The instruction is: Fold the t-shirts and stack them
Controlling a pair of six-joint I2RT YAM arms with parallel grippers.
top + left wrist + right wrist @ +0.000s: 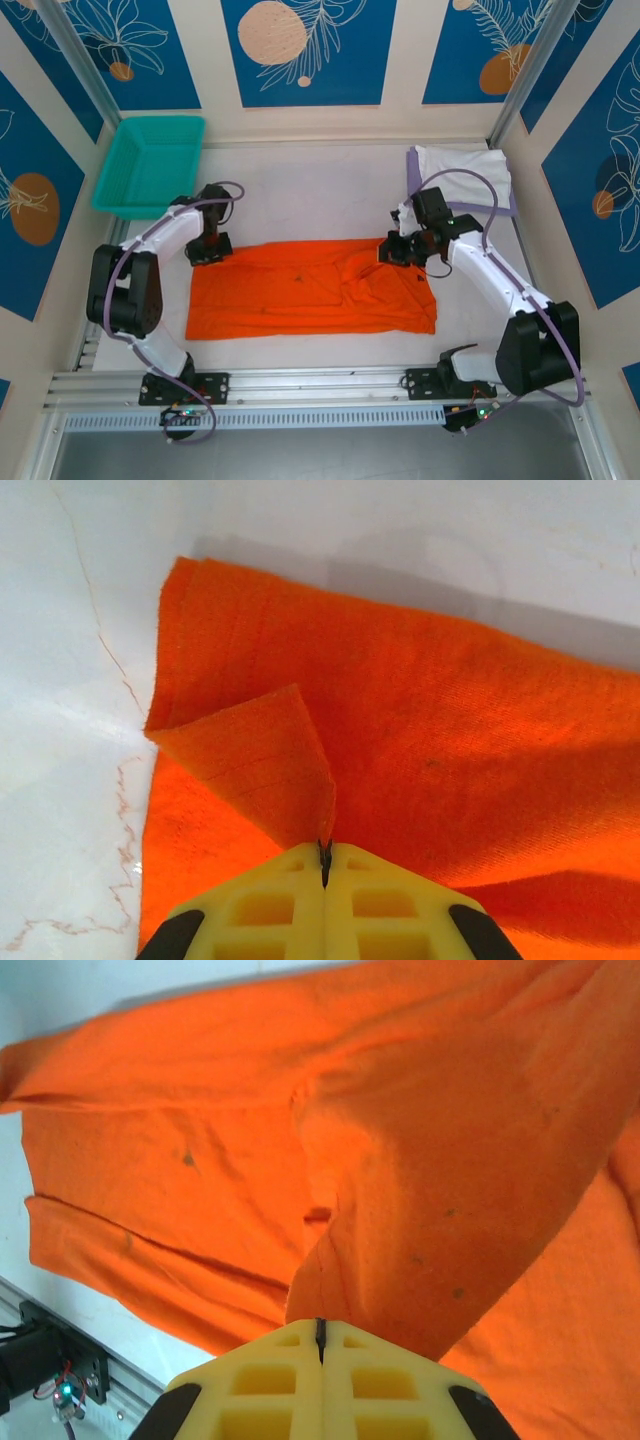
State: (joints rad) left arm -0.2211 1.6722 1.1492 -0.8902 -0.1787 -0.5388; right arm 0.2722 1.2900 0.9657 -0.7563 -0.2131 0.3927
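An orange t-shirt (310, 290) lies folded into a long band across the middle of the table. My left gripper (208, 250) is shut on its far left corner, which stands up as a pinched flap (265, 765) between the yellow fingers (270, 905). At the far right edge, my right gripper (393, 250) is shut on the cloth, a lifted fold (400, 1250) rising from its jaws. A folded white t-shirt (465, 170) rests on a pale lavender one (412, 170) at the back right corner.
A teal plastic tray (150, 165) sits at the back left. Patterned blue and cream walls close the table on three sides. A metal rail (320, 385) runs along the near edge by the arm bases.
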